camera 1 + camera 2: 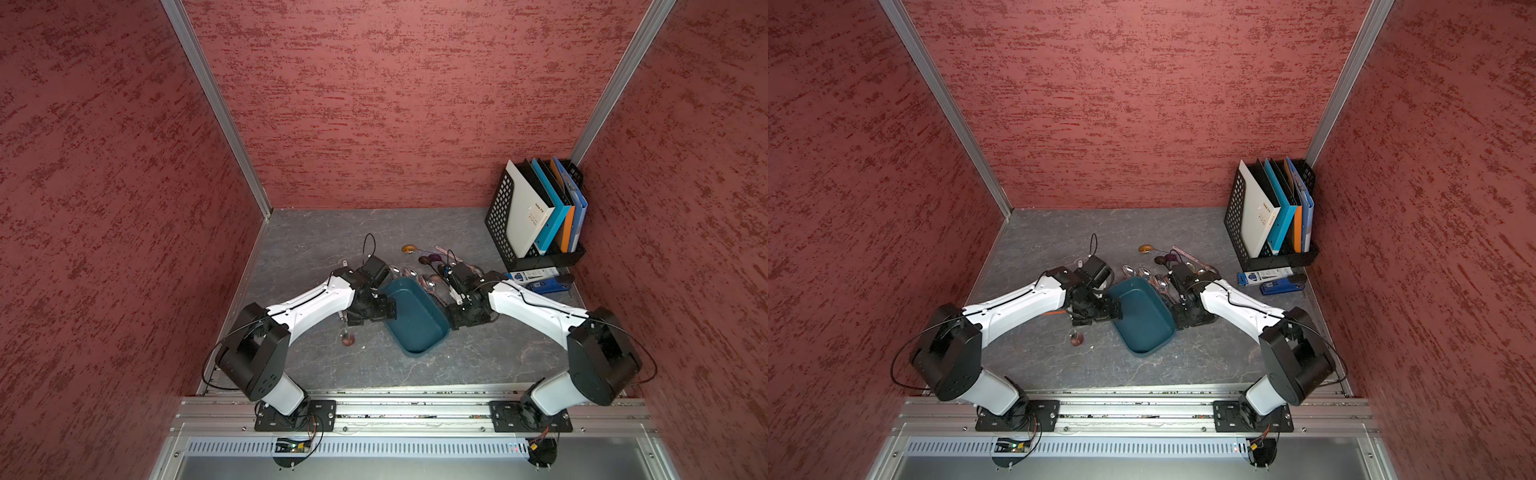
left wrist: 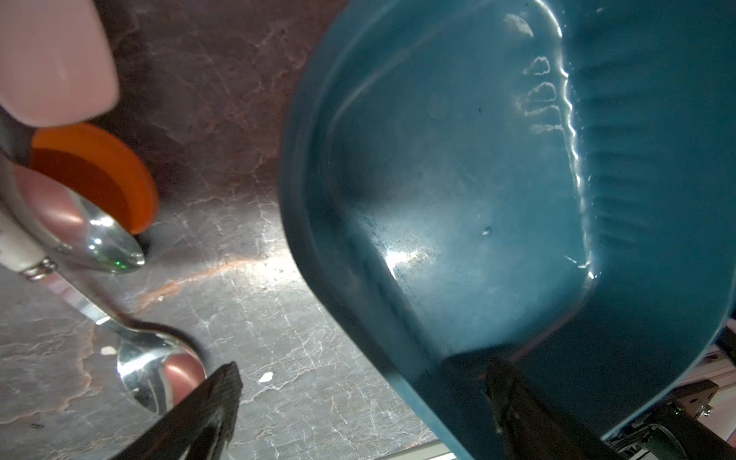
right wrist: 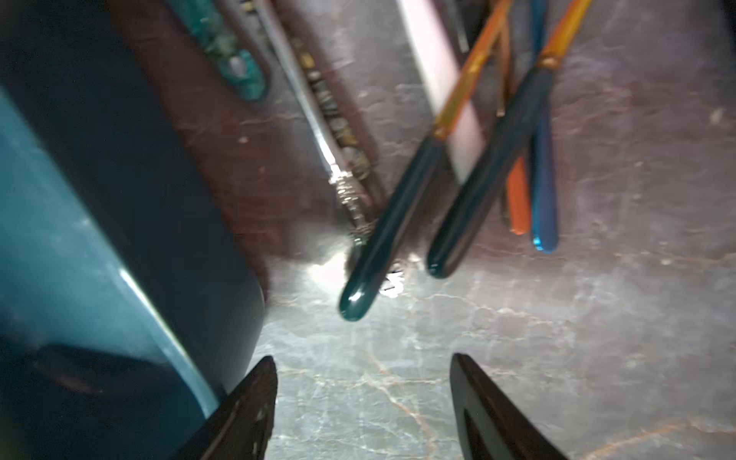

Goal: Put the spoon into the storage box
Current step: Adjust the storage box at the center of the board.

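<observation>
Scene: a teal box is shown lying empty and angled at the middle of the grey bench, its floor bare in both top views.
Spoons: a cluster of spoons is scattered along the box's far and right sides. Several spoons lie to its left. None has been put in the box.
Left: the left gripper is spread fully, with one finger outside the box's left wall and one inside. Nothing is pinched, and contact with the wall cannot be told.
Right: the right gripper is held just right of the box, jaws wide apart over bare bench and nothing held. A green-handled spoon lies just ahead.
Step in hand: a reach for a spoon is judged to be under way, probably on the right.
Doing it well: one handle should be straddled squarely, clear of its neighbour, and the jaws lowered close to the bench before being closed. A pinch at the very tip is likely to slip, and the box should not be nudged.
</observation>
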You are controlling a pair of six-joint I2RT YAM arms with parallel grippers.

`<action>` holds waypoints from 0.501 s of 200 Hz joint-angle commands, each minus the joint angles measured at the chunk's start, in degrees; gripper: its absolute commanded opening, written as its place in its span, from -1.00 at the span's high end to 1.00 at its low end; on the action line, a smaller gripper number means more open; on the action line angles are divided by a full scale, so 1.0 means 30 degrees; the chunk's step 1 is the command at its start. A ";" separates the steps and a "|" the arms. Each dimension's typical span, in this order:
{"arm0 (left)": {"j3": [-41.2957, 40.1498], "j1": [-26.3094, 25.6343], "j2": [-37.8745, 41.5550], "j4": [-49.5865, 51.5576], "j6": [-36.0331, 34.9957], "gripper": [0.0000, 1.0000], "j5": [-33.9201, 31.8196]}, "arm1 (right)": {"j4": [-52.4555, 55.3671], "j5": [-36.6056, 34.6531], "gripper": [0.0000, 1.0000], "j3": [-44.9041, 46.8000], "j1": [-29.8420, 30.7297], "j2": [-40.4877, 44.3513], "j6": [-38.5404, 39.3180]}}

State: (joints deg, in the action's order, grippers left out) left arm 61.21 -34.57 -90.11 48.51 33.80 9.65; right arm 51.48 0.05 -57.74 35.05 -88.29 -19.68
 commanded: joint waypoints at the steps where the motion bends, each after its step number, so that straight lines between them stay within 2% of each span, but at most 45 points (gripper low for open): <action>1: 0.0469 0.0552 -0.0458 -0.0175 -0.0984 -0.99 0.0496 | -0.0023 0.0659 -0.41 -0.0205 0.0875 0.0220 -0.0763; 47: 0.0978 0.0917 -0.1067 0.0288 -0.1787 -0.85 0.0828 | -0.0945 0.2138 -0.44 -0.0501 0.2580 -0.0026 -0.0531; 68: 0.1108 0.0946 -0.1390 0.0426 -0.2060 -0.66 0.0914 | -0.1143 0.2487 -0.47 -0.0441 0.2586 0.0502 -0.0367; 100: 0.1460 0.1076 -0.1987 0.0728 -0.2783 -0.31 0.0890 | 0.0864 0.0451 -0.54 -0.1038 0.2305 0.0996 0.0601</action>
State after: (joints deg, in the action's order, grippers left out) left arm 63.88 -31.99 -94.02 49.32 28.14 11.92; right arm 50.22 5.17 -57.98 42.68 -87.61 -20.27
